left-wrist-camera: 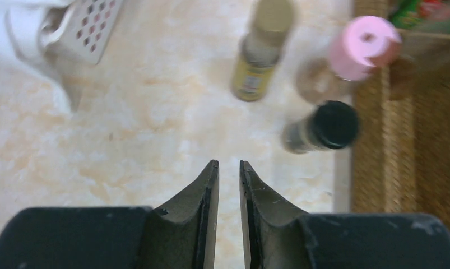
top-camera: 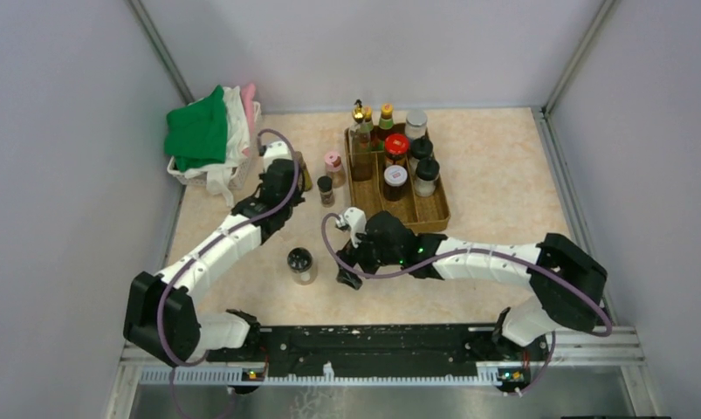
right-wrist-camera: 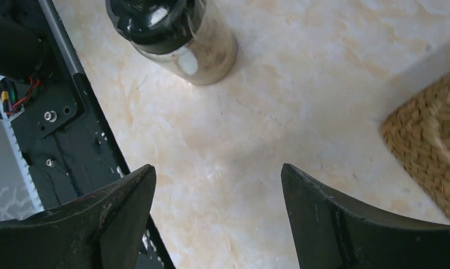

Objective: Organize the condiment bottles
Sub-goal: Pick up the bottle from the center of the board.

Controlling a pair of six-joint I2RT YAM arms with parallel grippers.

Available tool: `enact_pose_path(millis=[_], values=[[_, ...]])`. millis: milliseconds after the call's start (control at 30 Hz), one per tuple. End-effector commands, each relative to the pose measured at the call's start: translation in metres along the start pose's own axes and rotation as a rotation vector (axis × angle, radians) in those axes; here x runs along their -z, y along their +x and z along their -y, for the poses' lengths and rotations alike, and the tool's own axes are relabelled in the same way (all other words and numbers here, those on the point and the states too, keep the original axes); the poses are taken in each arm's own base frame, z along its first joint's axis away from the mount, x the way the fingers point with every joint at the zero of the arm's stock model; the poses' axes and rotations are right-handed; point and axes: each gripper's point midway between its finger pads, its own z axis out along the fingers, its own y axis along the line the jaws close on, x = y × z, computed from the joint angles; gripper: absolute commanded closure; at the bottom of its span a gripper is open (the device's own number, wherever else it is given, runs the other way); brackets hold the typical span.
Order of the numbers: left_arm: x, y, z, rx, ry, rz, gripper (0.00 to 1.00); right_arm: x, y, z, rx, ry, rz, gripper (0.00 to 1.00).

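Note:
The brown woven tray [top-camera: 434, 209] holds several condiment bottles, among them a tall gold-topped one [top-camera: 359, 140] and a red-capped jar [top-camera: 396, 148]. Loose on the table stand a pink-capped bottle [top-camera: 333, 166], a small black-capped bottle [top-camera: 326, 189] and a black-capped jar [top-camera: 301, 264]. My left gripper [top-camera: 285, 194] is nearly shut and empty; in its wrist view [left-wrist-camera: 228, 163] a yellow-labelled bottle [left-wrist-camera: 261, 50], the pink cap [left-wrist-camera: 360, 39] and the black cap [left-wrist-camera: 334, 124] lie ahead. My right gripper [top-camera: 347, 264] is open and empty over bare table [right-wrist-camera: 217, 168], right of the black-capped jar [right-wrist-camera: 172, 33].
A white basket [top-camera: 198, 175] with green and white cloths [top-camera: 198, 131] stands at the back left, and its corner shows in the left wrist view [left-wrist-camera: 91, 28]. The tray's corner [right-wrist-camera: 430, 140] lies to the right of my right gripper. Grey walls close in the table.

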Motion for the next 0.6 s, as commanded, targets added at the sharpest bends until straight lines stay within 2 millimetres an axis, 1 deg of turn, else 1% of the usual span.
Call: enact_pose_path(millis=[0, 100, 167, 267, 400, 433, 500, 567], values=[[-0.004, -0.001, -0.034, 0.135, -0.04, -0.016, 0.73, -0.02, -0.063, -0.021, 0.12, -0.029, 0.21, 0.18], [-0.007, -0.011, -0.053, 0.192, -0.06, 0.008, 0.72, -0.031, -0.075, -0.025, 0.137, -0.025, 0.258, 0.18], [-0.013, -0.014, -0.065, 0.219, -0.074, 0.004, 0.72, -0.039, -0.082, -0.03, 0.143, -0.042, 0.283, 0.18], [-0.021, -0.012, -0.082, 0.246, -0.096, -0.018, 0.72, -0.048, -0.091, -0.04, 0.17, -0.073, 0.293, 0.17], [-0.026, -0.01, -0.09, 0.267, -0.079, -0.022, 0.72, -0.056, -0.099, -0.056, 0.196, -0.14, 0.312, 0.14], [-0.027, -0.009, -0.091, 0.266, -0.077, -0.022, 0.72, -0.058, -0.1, -0.059, 0.202, -0.154, 0.312, 0.13], [-0.029, -0.008, -0.092, 0.266, -0.074, -0.027, 0.73, -0.062, -0.103, -0.065, 0.215, -0.176, 0.311, 0.03], [-0.03, -0.008, -0.092, 0.269, -0.062, -0.029, 0.73, -0.068, -0.102, -0.067, 0.219, -0.182, 0.303, 0.01]])
